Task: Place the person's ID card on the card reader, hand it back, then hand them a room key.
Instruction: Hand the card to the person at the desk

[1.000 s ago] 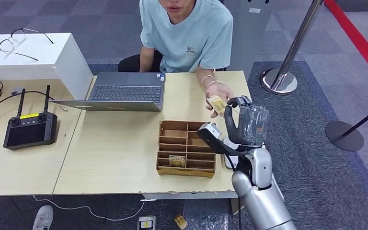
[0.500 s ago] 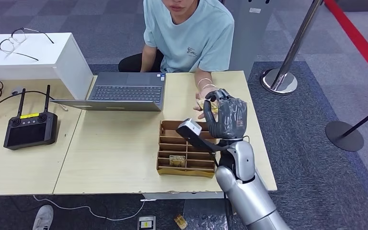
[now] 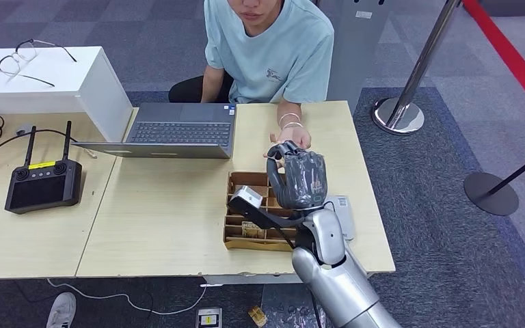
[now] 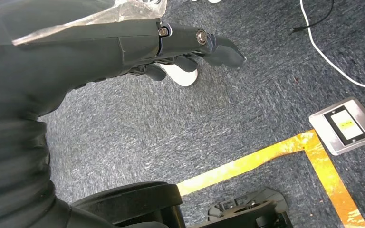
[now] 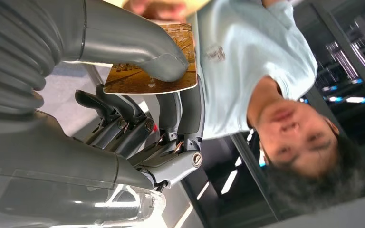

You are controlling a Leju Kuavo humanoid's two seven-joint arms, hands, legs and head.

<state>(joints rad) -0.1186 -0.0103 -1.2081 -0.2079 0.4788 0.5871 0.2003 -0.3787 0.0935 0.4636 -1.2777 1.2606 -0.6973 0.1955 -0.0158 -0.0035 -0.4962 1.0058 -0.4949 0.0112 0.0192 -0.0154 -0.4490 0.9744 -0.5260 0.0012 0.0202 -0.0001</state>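
Note:
My right hand (image 3: 299, 179) is raised above the back of the wooden card box (image 3: 227, 212), right in front of the person's hand (image 3: 292, 139). In the right wrist view my thumb (image 5: 138, 47) and fingers pinch a card with a yellow-brown print (image 5: 138, 80). The person's fingers (image 5: 157, 8) are at the card's far edge. A grey card reader (image 3: 342, 208) lies on the table just right of the box. One printed card (image 3: 249, 227) stands in a front slot of the box. My left hand (image 4: 171, 42) hangs over the carpet, holding nothing.
An open laptop (image 3: 178, 130) sits at the table's back. A black remote controller (image 3: 41, 183) lies at the left. A white box (image 3: 41, 82) with glasses on it stands at the back left. Stanchion bases (image 3: 398, 115) stand on the floor to the right.
My right hand has swung left from past the table's right side to above the card box. The person's hand with the card moved left with it, and my thumb now lies on the card.

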